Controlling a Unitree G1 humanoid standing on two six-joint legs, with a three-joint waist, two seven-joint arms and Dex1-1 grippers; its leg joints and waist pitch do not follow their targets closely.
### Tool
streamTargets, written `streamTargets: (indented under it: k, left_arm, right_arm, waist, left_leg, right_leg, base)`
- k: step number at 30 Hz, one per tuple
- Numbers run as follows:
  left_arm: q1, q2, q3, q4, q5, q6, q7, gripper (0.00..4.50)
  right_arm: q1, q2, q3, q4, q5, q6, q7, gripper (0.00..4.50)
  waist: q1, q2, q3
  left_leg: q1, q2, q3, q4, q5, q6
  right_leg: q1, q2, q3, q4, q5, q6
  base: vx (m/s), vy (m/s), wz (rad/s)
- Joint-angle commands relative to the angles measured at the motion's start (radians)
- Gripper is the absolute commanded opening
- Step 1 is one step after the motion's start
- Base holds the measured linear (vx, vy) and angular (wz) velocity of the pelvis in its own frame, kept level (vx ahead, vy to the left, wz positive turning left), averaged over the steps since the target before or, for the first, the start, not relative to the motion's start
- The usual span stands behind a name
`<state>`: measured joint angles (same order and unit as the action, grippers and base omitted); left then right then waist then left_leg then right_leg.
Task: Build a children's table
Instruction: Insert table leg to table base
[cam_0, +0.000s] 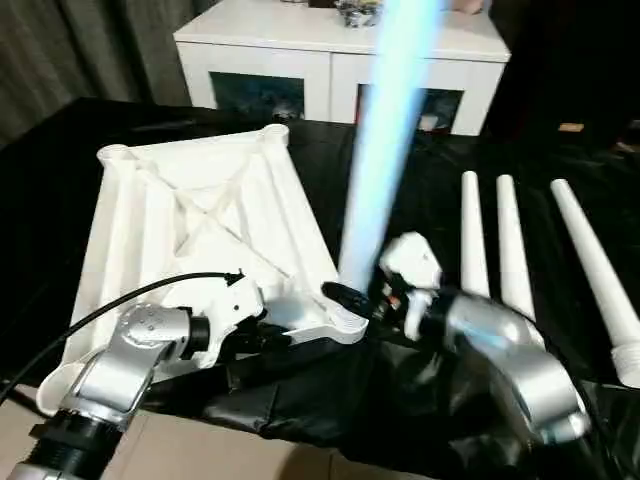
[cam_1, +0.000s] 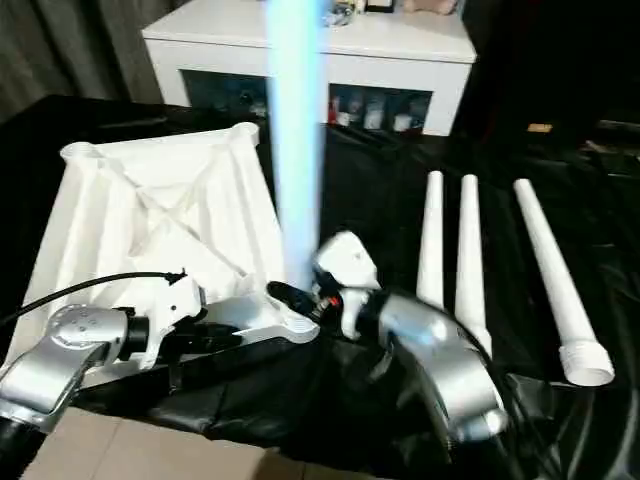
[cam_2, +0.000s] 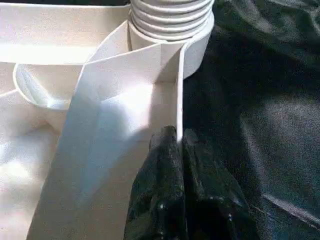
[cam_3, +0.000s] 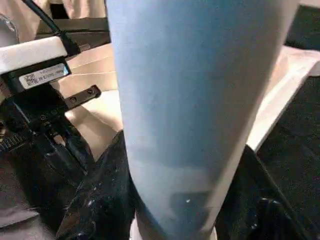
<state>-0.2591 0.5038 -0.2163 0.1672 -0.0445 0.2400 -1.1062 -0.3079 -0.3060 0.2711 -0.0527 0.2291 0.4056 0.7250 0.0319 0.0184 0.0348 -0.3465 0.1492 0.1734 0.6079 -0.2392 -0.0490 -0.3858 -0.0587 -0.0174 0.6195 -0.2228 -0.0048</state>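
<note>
- Tabletop (cam_0: 190, 220) laid ribbed side up on black cloth (cam_0: 420, 400); rim wall pinched by left gripper (cam_2: 178, 142).
- Upright leg (cam_0: 385, 140) clasped by right gripper (cam_0: 362, 300) at near-right corner socket (cam_2: 172, 45).
- Three legs (cam_0: 500, 240) lying to the right.

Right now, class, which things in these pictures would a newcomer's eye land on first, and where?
A tall table leg stands upright at the near corner socket of the upturned tabletop, clasped by the right gripper. The left gripper pinches the tabletop's rim. Three spare legs lie on the black cloth at right.
</note>
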Motion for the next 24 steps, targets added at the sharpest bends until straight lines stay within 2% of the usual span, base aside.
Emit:
streamTargets:
  k: [1,2,3,5,10,12,16,18,19,21,24]
  left_arm:
    - [0.011,-0.013,0.030,-0.021,-0.038,0.001,0.031,0.00]
    - [0.010,-0.011,0.030,-0.020,-0.038,0.001,0.031,0.00]
    - [0.009,-0.010,0.030,-0.020,-0.038,0.003,0.032,0.00]
    - [0.009,-0.008,0.031,-0.021,-0.038,0.005,0.034,0.00]
    - [0.011,0.000,0.035,-0.025,-0.041,0.007,0.034,0.00]
    - [0.011,0.002,0.040,-0.027,-0.041,0.008,0.037,0.00]
    - [0.011,0.000,0.041,-0.028,-0.042,0.009,0.043,0.00]
    - [0.010,-0.005,0.040,-0.031,-0.043,0.012,0.050,0.00]
    - [0.009,-0.005,0.040,-0.030,-0.044,0.012,0.050,0.00]
    - [0.005,-0.006,0.041,-0.025,-0.043,0.011,0.050,0.00]
    - [-0.007,-0.009,0.040,-0.018,-0.042,0.011,0.051,0.00]
  right_arm:
    - [0.039,-0.009,0.065,0.127,-0.022,0.079,0.040,1.82]
    - [0.036,-0.010,0.064,0.144,-0.022,0.082,0.046,1.82]
    - [0.034,-0.010,0.062,0.161,-0.020,0.080,0.055,1.82]
    - [0.032,-0.010,0.058,0.181,-0.016,0.080,0.063,1.82]
    - [0.033,-0.010,0.054,0.241,-0.012,0.065,0.082,1.82]
    - [0.041,0.004,0.020,0.273,0.006,0.048,0.067,1.82]
    - [0.054,0.028,-0.030,0.278,0.033,0.037,0.033,1.82]
    - [0.078,0.043,-0.082,0.269,0.066,0.049,0.016,1.82]
    - [0.084,0.045,-0.089,0.264,0.071,0.049,0.012,1.82]
    - [0.101,0.041,-0.092,0.248,0.071,0.046,0.006,1.82]
    - [0.156,0.011,-0.059,0.165,0.045,0.037,0.008,1.82]
  waist:
    - [0.004,-0.017,-0.032]
    - [0.005,-0.015,-0.032]
    - [0.003,-0.019,-0.030]
    - [0.003,-0.017,-0.030]
    - [0.002,-0.019,-0.030]
    - [0.003,-0.022,-0.031]
    - [0.003,-0.020,-0.031]
    - [0.003,-0.012,-0.031]
    - [0.003,-0.014,-0.032]
    - [0.003,-0.011,-0.032]
    - [0.008,-0.005,-0.034]
  left_leg:
    - [-0.005,0.077,-0.029,-0.088,-0.116,0.057]
    - [-0.005,0.077,-0.031,-0.090,-0.123,0.053]
    - [-0.003,0.077,-0.030,-0.091,-0.139,0.049]
    - [0.000,0.077,-0.031,-0.093,-0.156,0.041]
    - [0.004,0.078,-0.032,-0.099,-0.180,0.027]
    - [0.006,0.078,-0.032,-0.100,-0.199,0.019]
    - [0.006,0.079,-0.032,-0.102,-0.209,0.014]
    - [0.008,0.079,-0.033,-0.104,-0.222,0.009]
    - [0.008,0.079,-0.033,-0.105,-0.229,0.008]
    - [0.008,0.079,-0.033,-0.105,-0.226,0.007]
    - [0.007,0.078,-0.031,-0.104,-0.189,0.014]
  right_leg:
    - [0.038,-0.088,0.047,-0.071,-0.101,-0.239]
    - [0.038,-0.090,0.047,-0.072,-0.119,-0.235]
    - [0.036,-0.089,0.048,-0.075,-0.145,-0.230]
    - [0.036,-0.089,0.049,-0.077,-0.177,-0.224]
    - [0.034,-0.087,0.048,-0.080,-0.186,-0.220]
    - [0.034,-0.088,0.050,-0.082,-0.206,-0.216]
    - [0.033,-0.087,0.050,-0.084,-0.208,-0.215]
    - [0.030,-0.088,0.052,-0.085,-0.213,-0.214]
    - [0.032,-0.087,0.051,-0.086,-0.214,-0.214]
    - [0.032,-0.085,0.050,-0.085,-0.198,-0.217]
    - [0.035,-0.084,0.050,-0.083,-0.142,-0.221]
  base:
    - [0.000,0.000,0.00]
    - [0.000,0.000,0.00]
    - [0.000,0.000,0.00]
    - [0.000,0.000,0.00]
    - [0.000,0.000,0.00]
    - [0.000,0.000,0.00]
    - [0.000,0.000,0.00]
    - [0.000,0.000,0.00]
    - [0.000,0.000,0.00]
    - [0.000,0.000,0.00]
    - [0.000,0.000,0.00]
